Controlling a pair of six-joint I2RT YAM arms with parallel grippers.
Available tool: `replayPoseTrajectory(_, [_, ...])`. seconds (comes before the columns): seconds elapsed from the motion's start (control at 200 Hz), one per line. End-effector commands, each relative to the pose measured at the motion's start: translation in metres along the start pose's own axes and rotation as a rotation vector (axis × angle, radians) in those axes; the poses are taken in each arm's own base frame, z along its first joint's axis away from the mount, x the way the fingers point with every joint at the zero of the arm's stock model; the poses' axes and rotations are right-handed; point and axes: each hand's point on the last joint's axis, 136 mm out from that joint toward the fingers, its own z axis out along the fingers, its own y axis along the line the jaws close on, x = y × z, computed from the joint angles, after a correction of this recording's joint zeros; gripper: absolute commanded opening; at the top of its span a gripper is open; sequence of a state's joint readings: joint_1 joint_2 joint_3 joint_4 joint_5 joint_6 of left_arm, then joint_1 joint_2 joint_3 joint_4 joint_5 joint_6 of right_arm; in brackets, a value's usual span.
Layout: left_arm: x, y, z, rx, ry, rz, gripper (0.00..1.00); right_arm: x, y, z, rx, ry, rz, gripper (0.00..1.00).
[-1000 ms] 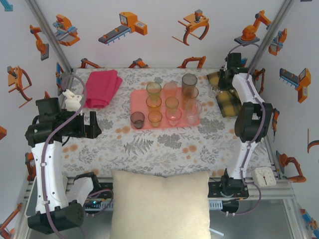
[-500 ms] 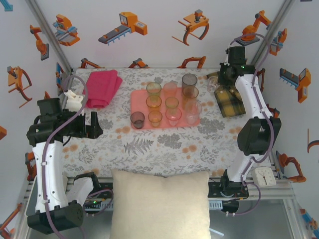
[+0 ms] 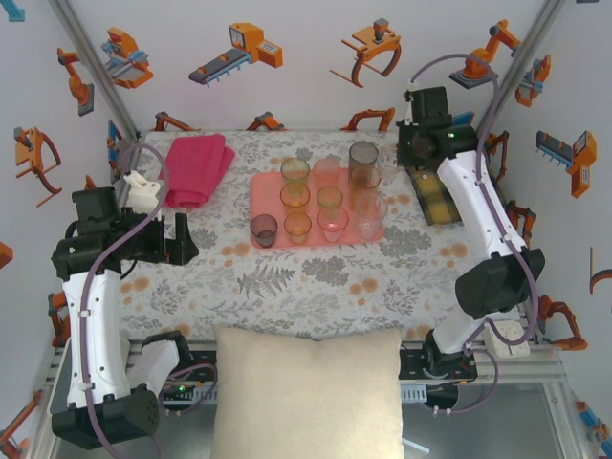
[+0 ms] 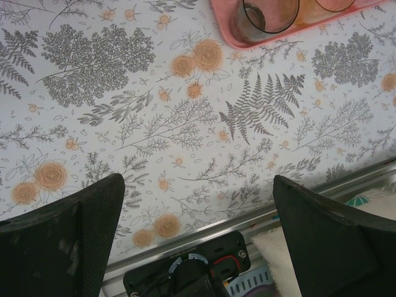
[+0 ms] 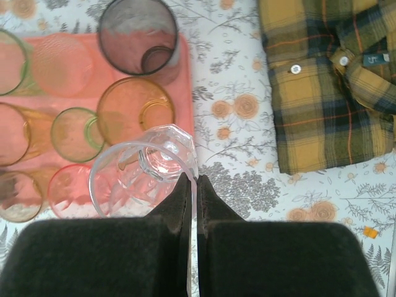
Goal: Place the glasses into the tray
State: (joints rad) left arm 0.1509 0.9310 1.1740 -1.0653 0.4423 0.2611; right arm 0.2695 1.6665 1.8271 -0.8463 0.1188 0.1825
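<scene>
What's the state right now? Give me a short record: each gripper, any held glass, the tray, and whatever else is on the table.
left gripper: open, empty, above the tablecloth, left of the tray
right gripper: shut on the clear glass's wall
clear glass: pinched at the rim, over the tray's right edge; lifted, not resting
tray: holds tinted glasses in amber, green, pink and grey, upright
off tray: plaid shirt to its right, magenta towel to its left

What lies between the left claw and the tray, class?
Bare floral tablecloth lies between the left claw and the tray, seen in the left wrist view.
</scene>
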Motion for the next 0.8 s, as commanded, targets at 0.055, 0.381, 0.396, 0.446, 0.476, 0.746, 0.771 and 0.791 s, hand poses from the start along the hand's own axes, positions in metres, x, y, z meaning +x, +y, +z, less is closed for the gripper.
replayPoseTrajectory(0.055, [-0.002, 0.001, 0.004, 0.004, -0.013, -0.023, 0.97, -0.021, 0.034, -0.036, -0.025, -0.087, -0.068, 0.02])
replayPoseTrajectory(0.381, [-0.004, 0.007, 0.005, -0.030, -0.021, -0.046, 0.97, -0.021, 0.133, -0.044, -0.155, -0.090, -0.217, 0.02])
replayPoseTrajectory(0.396, [-0.004, 0.007, 0.005, -0.029, -0.022, -0.046, 0.97, -0.021, 0.137, -0.044, -0.156, -0.090, -0.224, 0.02])
replayPoseTrajectory(0.446, [-0.004, 0.007, 0.004, -0.030, -0.026, -0.047, 0.97, -0.021, 0.155, -0.045, -0.179, -0.095, -0.251, 0.02])
replayPoseTrajectory(0.476, [-0.004, 0.007, 0.004, -0.031, -0.026, -0.047, 0.97, -0.020, 0.166, -0.045, -0.192, -0.098, -0.266, 0.02])
replayPoseTrajectory(0.746, [-0.003, 0.008, 0.004, -0.040, -0.034, -0.052, 0.97, -0.008, 0.252, -0.036, -0.295, -0.113, -0.366, 0.03])
replayPoseTrajectory(0.771, [-0.003, 0.008, 0.003, -0.041, -0.037, -0.051, 0.97, -0.006, 0.259, -0.033, -0.304, -0.111, -0.371, 0.03])
replayPoseTrajectory(0.791, [-0.003, 0.008, 0.002, -0.042, -0.040, -0.049, 0.97, -0.004, 0.264, -0.032, -0.311, -0.110, -0.375, 0.03])
